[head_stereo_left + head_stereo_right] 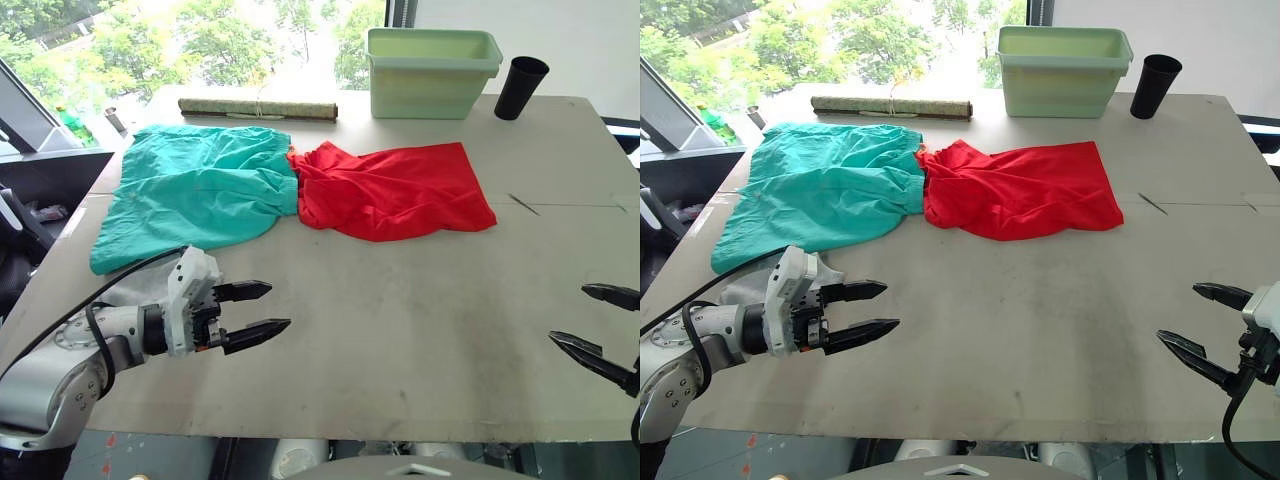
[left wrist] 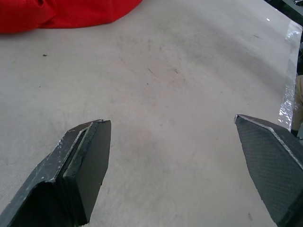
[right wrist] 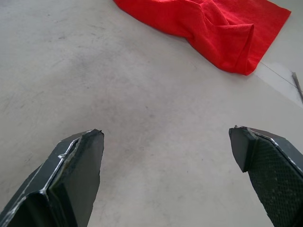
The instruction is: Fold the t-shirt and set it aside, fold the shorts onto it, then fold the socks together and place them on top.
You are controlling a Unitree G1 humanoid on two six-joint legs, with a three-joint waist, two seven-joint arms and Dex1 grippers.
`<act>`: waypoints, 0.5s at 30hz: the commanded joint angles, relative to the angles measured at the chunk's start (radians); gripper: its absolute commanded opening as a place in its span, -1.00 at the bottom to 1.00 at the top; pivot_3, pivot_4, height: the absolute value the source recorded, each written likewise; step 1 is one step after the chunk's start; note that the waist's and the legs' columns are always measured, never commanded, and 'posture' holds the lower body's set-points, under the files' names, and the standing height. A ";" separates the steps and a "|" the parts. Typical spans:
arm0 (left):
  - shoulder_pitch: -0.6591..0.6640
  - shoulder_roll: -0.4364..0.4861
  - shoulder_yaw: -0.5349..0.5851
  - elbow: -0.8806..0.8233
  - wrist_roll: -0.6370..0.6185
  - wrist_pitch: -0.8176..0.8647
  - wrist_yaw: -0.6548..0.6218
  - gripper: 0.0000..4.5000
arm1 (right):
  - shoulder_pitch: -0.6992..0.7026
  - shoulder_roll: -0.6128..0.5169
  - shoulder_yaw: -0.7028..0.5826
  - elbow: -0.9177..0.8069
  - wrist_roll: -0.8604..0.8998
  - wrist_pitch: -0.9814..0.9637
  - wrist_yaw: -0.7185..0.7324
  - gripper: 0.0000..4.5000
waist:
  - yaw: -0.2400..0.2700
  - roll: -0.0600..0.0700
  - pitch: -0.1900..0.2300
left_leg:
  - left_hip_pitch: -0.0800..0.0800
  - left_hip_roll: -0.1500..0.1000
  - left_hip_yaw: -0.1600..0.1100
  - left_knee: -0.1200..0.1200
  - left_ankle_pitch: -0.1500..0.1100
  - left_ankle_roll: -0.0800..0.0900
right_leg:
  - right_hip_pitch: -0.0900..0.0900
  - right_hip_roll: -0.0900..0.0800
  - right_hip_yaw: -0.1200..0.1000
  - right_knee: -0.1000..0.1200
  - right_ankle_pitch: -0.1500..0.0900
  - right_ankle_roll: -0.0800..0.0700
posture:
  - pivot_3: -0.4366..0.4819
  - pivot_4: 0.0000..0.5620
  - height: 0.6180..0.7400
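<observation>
The red t-shirt lies crumpled on the far middle of the table, its left end touching the teal-green shorts spread out at the far left. A pale cloth, the socks, peeks out from behind my left arm at the near left. My left gripper hovers open over bare table in front of the shorts, holding nothing. Over the near right edge my right gripper is also open and empty. The shirt's edge shows beyond the right fingers.
A pale green bin and a black cup stand at the back right. A rolled mat lies along the back edge. A thin dark stick rests right of the shirt. The grey table spreads between the grippers.
</observation>
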 commanded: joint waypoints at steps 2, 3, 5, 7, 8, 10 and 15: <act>-0.037 -0.048 -0.017 -0.023 -0.013 0.011 0.073 0.99 | -0.043 0.029 0.051 -0.063 0.002 -0.023 -0.066 0.99 | 0.000 0.000 0.000 | 0.000 0.000 0.000 0.000 0.000 0.000 | 0.000 0.000 0.000 0.000 0.000 0.000 | -0.05 -0.47 1.00; -0.060 -0.068 -0.026 -0.023 -0.020 0.030 0.110 0.99 | -0.062 0.041 0.078 -0.083 0.006 -0.025 -0.091 0.99 | 0.000 0.000 0.000 | 0.000 0.000 0.000 0.000 0.000 0.000 | 0.000 0.000 0.000 0.000 0.000 0.000 | -0.05 -0.47 1.00; -0.083 -0.085 -0.032 -0.026 -0.025 0.052 0.145 0.99 | -0.079 0.050 0.098 -0.102 0.009 -0.022 -0.113 0.99 | 0.000 0.000 0.000 | 0.000 0.000 0.000 0.000 0.000 0.000 | 0.000 0.000 0.000 0.001 0.000 0.000 | -0.05 -0.47 1.00; -0.139 -0.142 -0.031 -0.029 -0.031 0.101 0.275 0.99 | -0.113 0.057 0.118 -0.128 0.024 -0.011 -0.147 0.99 | 0.001 0.000 0.000 | 0.000 0.000 0.000 0.001 0.000 0.000 | 0.000 0.000 0.000 0.001 0.000 0.000 | -0.05 -0.47 1.00; -0.181 -0.185 -0.017 -0.023 -0.070 0.139 0.350 0.99 | -0.143 0.068 0.132 -0.154 0.045 -0.008 -0.177 0.99 | 0.001 0.000 0.000 | 0.000 0.000 0.000 0.001 0.000 0.000 | 0.000 0.000 0.000 0.001 0.000 0.000 | -0.05 -0.47 1.00; -0.266 -0.248 -0.018 -0.002 -0.070 0.183 0.470 0.99 | -0.212 0.088 0.166 -0.220 0.133 0.016 -0.244 0.99 | 0.001 -0.001 0.000 | 0.000 0.000 0.000 0.002 0.000 0.000 | 0.000 0.000 0.000 0.001 0.001 0.001 | -0.05 -0.47 1.00; -0.509 -0.350 -0.057 0.194 0.004 0.206 0.623 0.99 | -0.325 0.081 0.291 -0.333 0.205 0.078 -0.377 0.99 | 0.003 -0.002 -0.001 | 0.000 -0.001 0.000 0.002 0.000 0.000 | 0.000 0.001 0.000 0.002 0.002 0.003 | -0.05 -0.47 1.00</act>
